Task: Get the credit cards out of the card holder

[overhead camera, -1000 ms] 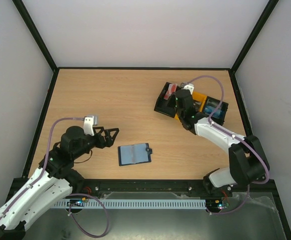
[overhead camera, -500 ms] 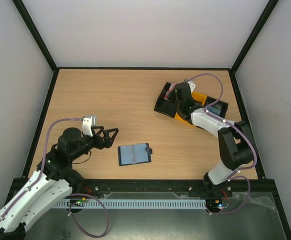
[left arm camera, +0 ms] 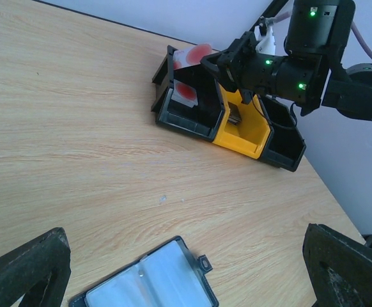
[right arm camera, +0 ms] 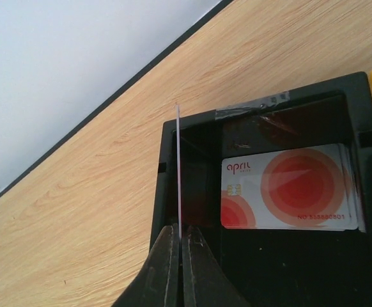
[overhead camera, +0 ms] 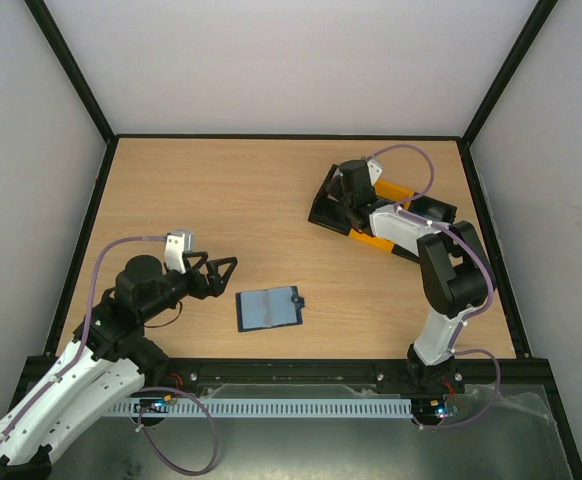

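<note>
Your right claw [right arm camera: 181, 242] pinches a thin card [right arm camera: 178, 166] edge-on, standing up at frame centre, just over the black tray compartment [right arm camera: 165, 179] holding the red-spotted card [right arm camera: 288, 187].

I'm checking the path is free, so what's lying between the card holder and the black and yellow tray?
Nothing: only bare table between the card holder and the tray, seen in the top and left wrist views.

Top camera looks down on the whole table [overhead camera: 221, 190]; left wrist faces far-right past wallet [left arm camera: 146, 285] to tray [left arm camera: 245, 137]; right wrist sits close over the same tray.
</note>
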Controlling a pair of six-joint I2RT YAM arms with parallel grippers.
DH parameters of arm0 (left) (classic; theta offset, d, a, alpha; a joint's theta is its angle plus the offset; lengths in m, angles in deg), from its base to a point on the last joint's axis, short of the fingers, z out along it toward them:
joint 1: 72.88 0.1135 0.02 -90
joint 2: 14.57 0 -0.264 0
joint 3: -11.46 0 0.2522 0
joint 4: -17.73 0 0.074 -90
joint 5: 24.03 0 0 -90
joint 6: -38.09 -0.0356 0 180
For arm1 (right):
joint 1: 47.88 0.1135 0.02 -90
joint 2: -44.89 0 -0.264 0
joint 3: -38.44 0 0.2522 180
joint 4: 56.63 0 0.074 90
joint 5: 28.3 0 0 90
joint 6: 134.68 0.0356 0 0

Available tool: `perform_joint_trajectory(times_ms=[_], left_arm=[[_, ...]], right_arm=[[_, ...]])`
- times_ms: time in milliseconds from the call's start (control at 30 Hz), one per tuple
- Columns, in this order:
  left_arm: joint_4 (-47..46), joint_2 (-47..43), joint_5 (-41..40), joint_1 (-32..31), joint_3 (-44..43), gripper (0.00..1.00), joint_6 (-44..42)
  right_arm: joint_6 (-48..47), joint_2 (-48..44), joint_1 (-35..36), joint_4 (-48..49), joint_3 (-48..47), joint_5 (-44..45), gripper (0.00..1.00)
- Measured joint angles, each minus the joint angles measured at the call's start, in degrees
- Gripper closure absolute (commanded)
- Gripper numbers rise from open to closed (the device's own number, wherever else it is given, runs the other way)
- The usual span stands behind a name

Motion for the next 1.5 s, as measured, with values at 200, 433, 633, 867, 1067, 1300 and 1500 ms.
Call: perform_joint_trajectory(times_ms=[200, 433, 633, 867, 1067, 1300, 1500], left_arm=[[0.0, -0.3, 0.5, 0.0, 0.0, 0.00, -0.1], [-0.1, -0.8, 1.1, 0.0, 0.0, 0.00, -0.5], [-0.1, 0.0, 1.4, 0.0, 0.0, 0.00, -0.7], [-0.1, 0.0, 1.5, 0.0, 0.0, 0.00, -0.8], [-0.1, 0.3, 1.5, 0.0, 0.0, 0.00, -0.8], [-0.1, 1.1, 1.5, 0.0, 0.0, 0.00, -0.8], [-0.1, 1.3, 1.5, 0.0, 0.0, 0.00, -0.8]], right_arm=[[1.2, 2.5, -0.1, -1.6, -3.0, 0.9, 0.98], [2.1, 6.1, -0.7, -3.2, -4.5, 0.7, 0.98], [2.1, 7.5, -1.1, -4.3, -5.0, 0.7, 0.98], [1.9, 9.0, -2.3, -4.0, -5.9, -0.6, 0.98], [1.2, 10.3, -2.6, -3.3, -6.3, -1.4, 0.93], [0.8, 10.6, -2.7, -3.2, -6.7, -1.5, 0.92], [0.6, 10.6, -2.7, -3.2, -6.7, -1.5, 0.89]])
